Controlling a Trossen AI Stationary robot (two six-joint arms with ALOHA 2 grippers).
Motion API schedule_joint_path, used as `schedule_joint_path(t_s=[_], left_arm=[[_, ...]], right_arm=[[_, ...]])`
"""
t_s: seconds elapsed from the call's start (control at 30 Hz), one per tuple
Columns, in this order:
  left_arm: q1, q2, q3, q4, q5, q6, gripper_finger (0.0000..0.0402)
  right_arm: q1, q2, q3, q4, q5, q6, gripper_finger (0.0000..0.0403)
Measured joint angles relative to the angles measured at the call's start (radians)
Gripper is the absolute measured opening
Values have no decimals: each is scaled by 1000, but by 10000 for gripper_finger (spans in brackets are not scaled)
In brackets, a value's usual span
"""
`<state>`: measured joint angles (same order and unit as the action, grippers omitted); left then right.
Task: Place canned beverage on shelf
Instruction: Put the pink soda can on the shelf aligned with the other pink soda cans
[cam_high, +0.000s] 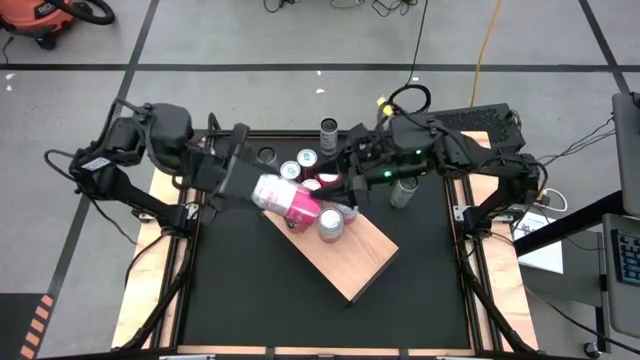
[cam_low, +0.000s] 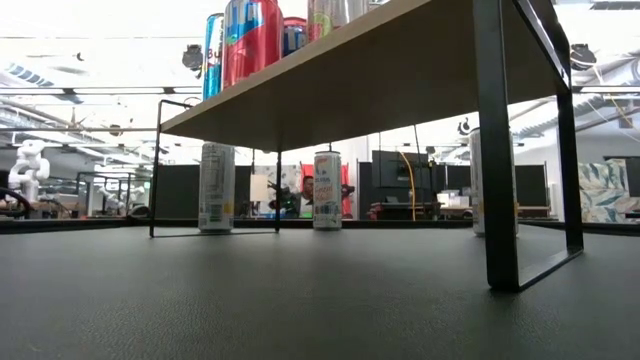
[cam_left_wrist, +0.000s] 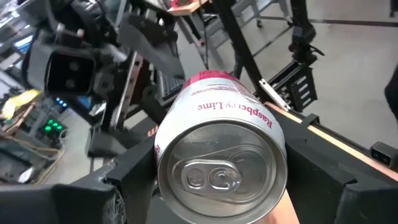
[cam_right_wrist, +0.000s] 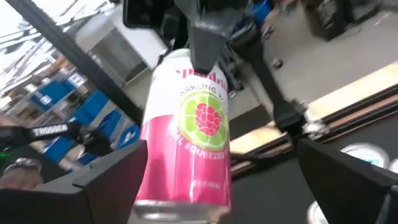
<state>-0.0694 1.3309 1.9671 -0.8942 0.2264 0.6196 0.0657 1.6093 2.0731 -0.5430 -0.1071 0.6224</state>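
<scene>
Pink raspberry-lime can (cam_high: 285, 199) pinched sideways in left gripper (cam_high: 243, 178) jaws over shelf (cam_high: 352, 255), likely handoff; right gripper (cam_high: 352, 186) jaws spread.

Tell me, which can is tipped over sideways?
The pink raspberry lime can, clamped sideways in the left gripper above the shelf. The other cans stand upright.

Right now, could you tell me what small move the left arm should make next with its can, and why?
Probably hold the pink can still so the right pincer can grip it. The left pincer holds it on its side above the shelf, where other cans already stand. The right pincer is open around the can.
</scene>
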Motion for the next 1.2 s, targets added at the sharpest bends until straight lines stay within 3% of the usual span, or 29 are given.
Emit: schedule_joint_path(t_s=[0.13, 0.27, 0.5, 0.8, 0.9, 1.2], left_arm=[[-9, 23, 0, -8, 3, -19, 283], [-11, 43, -1, -3, 0, -156, 283], [-11, 50, -1, -6, -4, -633, 283], [-12, 51, -1, -41, -112, -1189, 283], [-11, 56, -1, -32, -123, -1284, 283], [-11, 100, -1, -31, -130, -1400, 283]], right_arm=[[6, 26, 0, 1, -29, -1, 393], [18, 42, 0, 32, -25, -60, 393], [69, 35, 0, 36, 96, -206, 393], [168, 39, 0, -46, 286, -309, 393], [186, 39, 0, -88, 366, -335, 393], [188, 43, 0, -191, 375, -339, 393]])
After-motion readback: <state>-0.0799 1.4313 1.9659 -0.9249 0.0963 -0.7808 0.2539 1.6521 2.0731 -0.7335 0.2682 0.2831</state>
